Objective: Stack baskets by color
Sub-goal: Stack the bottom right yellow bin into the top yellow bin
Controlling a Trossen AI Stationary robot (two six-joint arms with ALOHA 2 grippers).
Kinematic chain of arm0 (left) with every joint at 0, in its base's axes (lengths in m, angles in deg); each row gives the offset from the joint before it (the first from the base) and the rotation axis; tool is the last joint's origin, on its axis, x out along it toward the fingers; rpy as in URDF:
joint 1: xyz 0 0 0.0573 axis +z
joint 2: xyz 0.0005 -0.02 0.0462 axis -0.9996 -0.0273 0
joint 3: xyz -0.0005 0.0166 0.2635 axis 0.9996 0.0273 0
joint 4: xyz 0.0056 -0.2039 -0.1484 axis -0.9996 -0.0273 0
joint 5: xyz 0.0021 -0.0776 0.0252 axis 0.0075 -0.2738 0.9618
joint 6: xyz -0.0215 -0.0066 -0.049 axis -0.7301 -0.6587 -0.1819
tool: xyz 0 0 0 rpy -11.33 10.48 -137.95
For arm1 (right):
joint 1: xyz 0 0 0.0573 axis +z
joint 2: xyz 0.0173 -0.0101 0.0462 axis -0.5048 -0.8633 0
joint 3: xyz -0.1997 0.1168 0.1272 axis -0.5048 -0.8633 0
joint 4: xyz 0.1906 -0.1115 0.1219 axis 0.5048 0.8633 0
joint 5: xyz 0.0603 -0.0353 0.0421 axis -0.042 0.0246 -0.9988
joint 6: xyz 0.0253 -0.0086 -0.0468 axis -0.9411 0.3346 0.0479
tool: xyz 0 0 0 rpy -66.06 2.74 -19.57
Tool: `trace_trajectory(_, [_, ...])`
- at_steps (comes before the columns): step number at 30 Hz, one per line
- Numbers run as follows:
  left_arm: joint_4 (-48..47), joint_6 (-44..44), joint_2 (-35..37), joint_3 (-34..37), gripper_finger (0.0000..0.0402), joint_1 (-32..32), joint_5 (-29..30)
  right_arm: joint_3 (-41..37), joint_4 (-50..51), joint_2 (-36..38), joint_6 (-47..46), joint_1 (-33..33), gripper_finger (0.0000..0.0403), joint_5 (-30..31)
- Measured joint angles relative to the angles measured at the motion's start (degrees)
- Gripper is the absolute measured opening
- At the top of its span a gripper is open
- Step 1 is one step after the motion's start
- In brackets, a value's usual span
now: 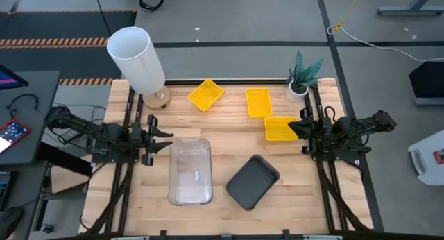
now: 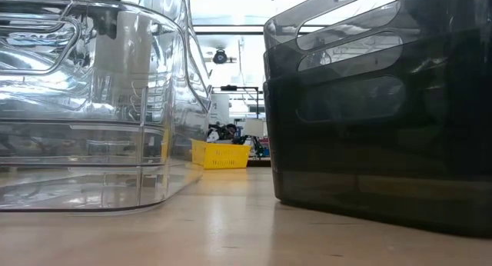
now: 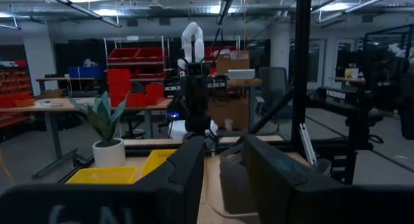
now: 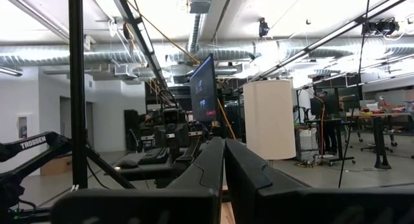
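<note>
Clear baskets (image 1: 189, 170) sit nested on the table near the front left, filling the left of the low view (image 2: 92, 104). Dark grey baskets (image 1: 252, 181) sit nested to their right, close to the low camera (image 2: 377, 112). Three yellow baskets lie singly farther back: one (image 1: 205, 94) turned askew, one (image 1: 258, 103) in the middle, one (image 1: 280, 128) at the right. My left gripper (image 1: 165, 141) stands mostly shut just left of the clear baskets' far corner, nothing between its fingers (image 3: 223, 166). My right gripper (image 1: 294, 129) is shut and raised by the right yellow basket's edge (image 4: 224, 166).
A tall white cylinder (image 1: 137, 60) stands on a round wooden base at the back left. A small potted plant (image 1: 301, 79) stands at the back right corner. Bare wood lies between the yellow baskets and the two stacks.
</note>
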Motion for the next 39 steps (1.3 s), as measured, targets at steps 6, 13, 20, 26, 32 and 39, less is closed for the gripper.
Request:
trace_trajectory(6, [2.18,0.23,0.04,0.0,0.0117,0.0,0.0,0.01,0.0,0.0,0.0,0.0,0.0023,0.0])
trace_trajectory(13, [-1.25,1.43,3.03,0.66,0.0117,0.0,0.0,0.0,-0.07,-0.01,0.0,0.0,0.0023,0.0])
trace_trajectory(20, [-3.68,2.33,8.65,3.17,0.0117,0.15,0.0,0.0,-9.08,-0.02,-2.17,0.0,0.0023,-0.3])
trace_trajectory(26, [-9.32,3.39,13.81,3.21,0.0117,0.15,0.42,1.26,-14.25,-0.68,1.7,-0.1,0.0023,-1.97])
trace_trajectory(32, [-15.47,3.17,17.88,3.21,0.0117,0.15,0.66,5.06,-14.27,-6.69,1.31,-0.15,0.0023,0.96])
trace_trajectory(39, [-21.45,0.38,20.09,3.21,0.0117,0.15,-0.59,11.29,-14.02,-21.21,1.31,-0.17,0.0023,9.31])
